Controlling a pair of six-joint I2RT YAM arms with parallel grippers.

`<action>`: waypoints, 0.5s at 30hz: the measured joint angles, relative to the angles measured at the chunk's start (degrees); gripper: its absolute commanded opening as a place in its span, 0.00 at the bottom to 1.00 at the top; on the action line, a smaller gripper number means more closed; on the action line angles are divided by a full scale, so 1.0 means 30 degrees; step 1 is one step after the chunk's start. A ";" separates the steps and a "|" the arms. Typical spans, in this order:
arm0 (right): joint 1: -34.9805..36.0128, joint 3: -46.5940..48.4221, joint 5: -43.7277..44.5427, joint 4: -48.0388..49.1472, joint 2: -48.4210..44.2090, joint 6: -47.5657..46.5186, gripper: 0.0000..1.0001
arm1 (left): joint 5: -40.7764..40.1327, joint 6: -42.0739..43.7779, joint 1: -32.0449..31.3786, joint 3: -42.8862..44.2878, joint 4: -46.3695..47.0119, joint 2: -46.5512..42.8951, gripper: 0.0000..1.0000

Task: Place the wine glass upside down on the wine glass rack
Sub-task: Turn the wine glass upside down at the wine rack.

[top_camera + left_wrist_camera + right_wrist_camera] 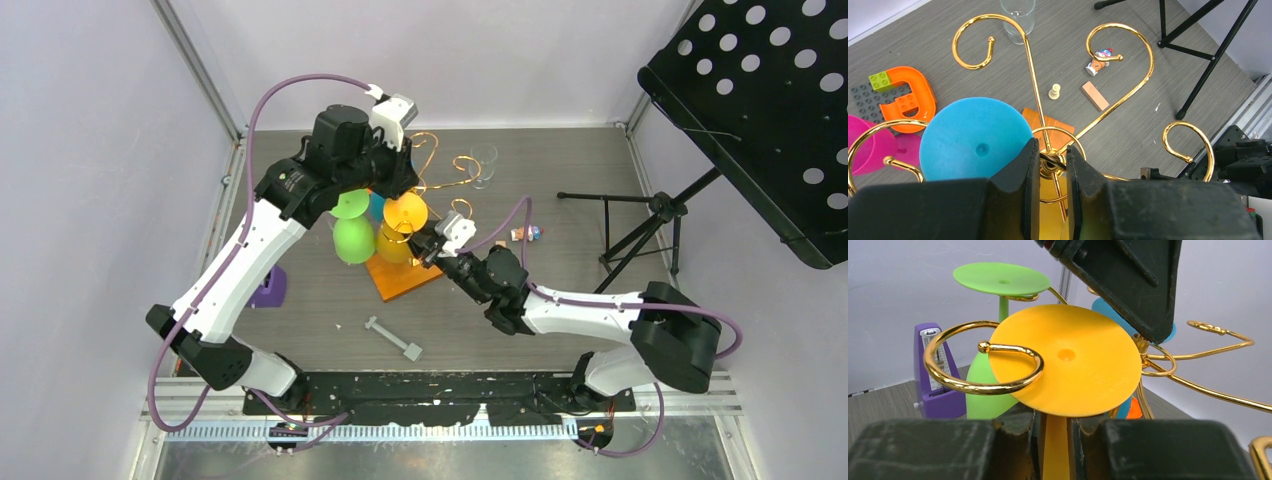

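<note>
The wine glass is yellow-orange and hangs foot up in the wine glass rack, whose gold scrolled arms rise from an orange base. My right gripper is shut on its stem just under the foot. In the right wrist view the round foot fills the middle, a gold curl crosses its left edge, and the stem runs down between my right gripper. My left gripper comes down from above. In the left wrist view it pinches the knob at the top of the rack's stem.
A green glass and a blue one hang upside down on the rack. A purple metronome stands to the left. A clear tumbler is behind it, small toys and a music stand's tripod to the right, a grey part in front.
</note>
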 measured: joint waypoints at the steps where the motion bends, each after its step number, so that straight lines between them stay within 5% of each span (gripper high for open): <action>1: 0.0000 0.0000 0.0007 -0.0357 -0.0146 0.0015 0.06 | 0.0015 0.0000 0.0015 0.0000 -0.0007 0.0000 0.19; 15: 0.0306 0.0036 0.1523 -0.3162 -0.1421 0.0729 0.05 | 0.0233 -0.0007 0.0015 0.0044 -0.0073 0.0007 0.18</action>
